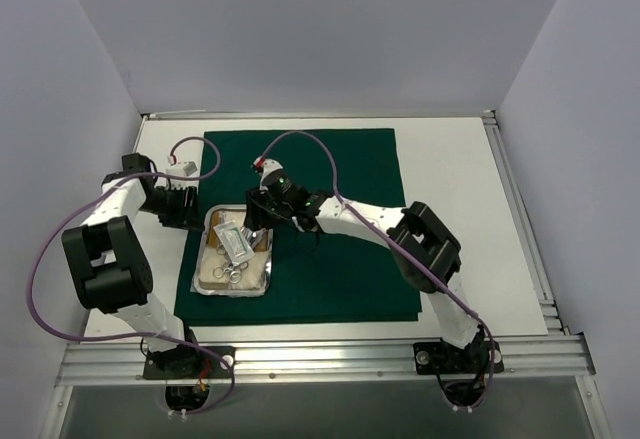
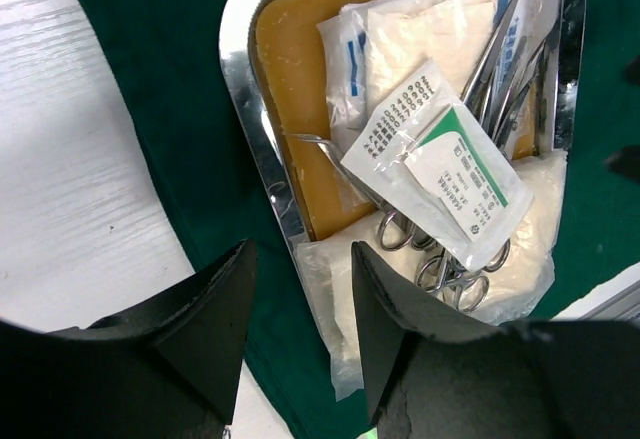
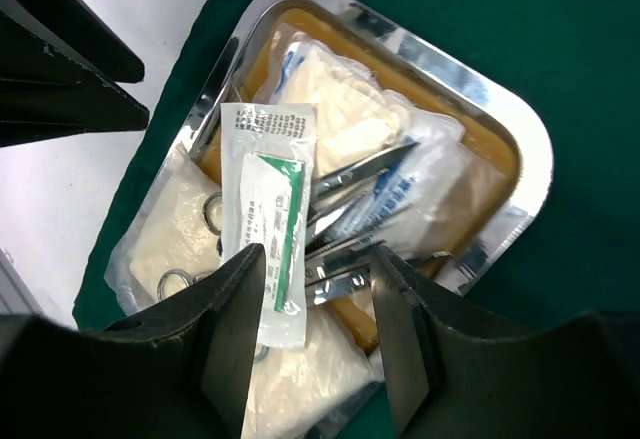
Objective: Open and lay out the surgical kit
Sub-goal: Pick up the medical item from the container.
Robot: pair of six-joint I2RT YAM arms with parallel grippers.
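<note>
Fingers apart on both: R gripper [image 3: 318, 259] hangs empty over steel tray [image 3: 520, 144], L gripper [image 2: 300, 254] just beside its rim.

Tray [image 2: 240, 79] sitting on cloth wrap [image 2: 170, 79], rim lying just beyond gap between left fingers [image 2: 215, 309]. Liner [image 2: 290, 69] lying in tray; gauze packets [image 2: 420, 29] lying on liner; instruments [image 2: 445, 274] lying across packets. Sealed packet [image 3: 268, 189] lying atop instruments, below gap between right fingers [image 3: 235, 309], one finger partly covering it. Wrap lying on table [image 2: 70, 159], extending beyond tray.
</note>
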